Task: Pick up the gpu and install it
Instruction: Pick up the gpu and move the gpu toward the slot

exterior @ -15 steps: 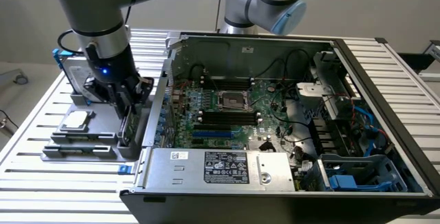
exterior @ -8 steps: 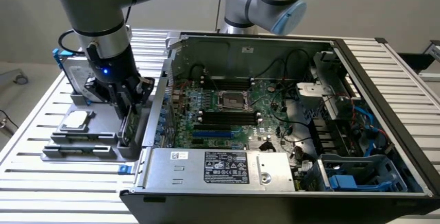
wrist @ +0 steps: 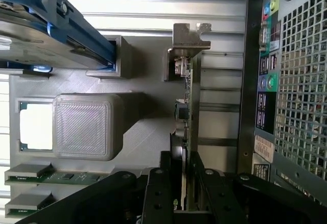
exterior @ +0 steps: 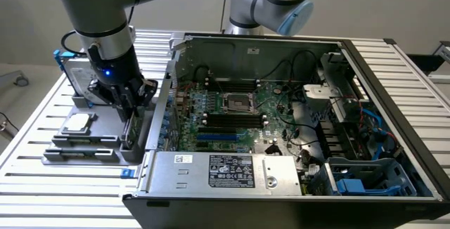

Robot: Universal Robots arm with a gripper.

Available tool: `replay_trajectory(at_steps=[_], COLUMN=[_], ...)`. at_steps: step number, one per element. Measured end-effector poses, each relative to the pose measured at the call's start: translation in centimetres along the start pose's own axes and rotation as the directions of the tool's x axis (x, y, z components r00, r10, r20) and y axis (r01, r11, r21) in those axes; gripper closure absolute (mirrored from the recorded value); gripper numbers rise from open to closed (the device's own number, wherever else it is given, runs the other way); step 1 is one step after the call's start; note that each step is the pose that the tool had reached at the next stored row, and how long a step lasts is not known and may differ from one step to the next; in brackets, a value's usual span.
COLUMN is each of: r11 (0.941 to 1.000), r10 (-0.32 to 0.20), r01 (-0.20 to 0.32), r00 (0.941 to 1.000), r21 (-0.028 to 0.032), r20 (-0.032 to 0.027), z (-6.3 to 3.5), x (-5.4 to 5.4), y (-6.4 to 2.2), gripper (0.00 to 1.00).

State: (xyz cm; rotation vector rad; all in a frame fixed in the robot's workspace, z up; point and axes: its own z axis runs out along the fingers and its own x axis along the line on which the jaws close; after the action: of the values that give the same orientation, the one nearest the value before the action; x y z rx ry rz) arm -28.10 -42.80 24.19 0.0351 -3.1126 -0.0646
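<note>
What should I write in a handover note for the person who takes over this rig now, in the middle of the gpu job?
Gripper: lowered over the gpu, astride its upper edge. It grips the card.
The gpu stands on edge in the gray holder, beside the open computer case.
Done: the approach; the gripper is at the card.
Left: the gpu is not yet lifted out of the holder and not yet installed in the case.
</note>
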Motion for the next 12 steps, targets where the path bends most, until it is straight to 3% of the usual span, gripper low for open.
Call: replay_trajectory(at_steps=[9,12], r11=[0.9999,0.9999], r10=[0.010,0.010], r01=[-0.010,-0.010], r00=[0.9999,0.9999], r21=[-0.0006,-0.0028], r20=[0.0030,0.0057], z=[0.11,-0.26], x=[-0.01,-0.02], y=[0.00,0.04], gripper=[0.74,0.74])
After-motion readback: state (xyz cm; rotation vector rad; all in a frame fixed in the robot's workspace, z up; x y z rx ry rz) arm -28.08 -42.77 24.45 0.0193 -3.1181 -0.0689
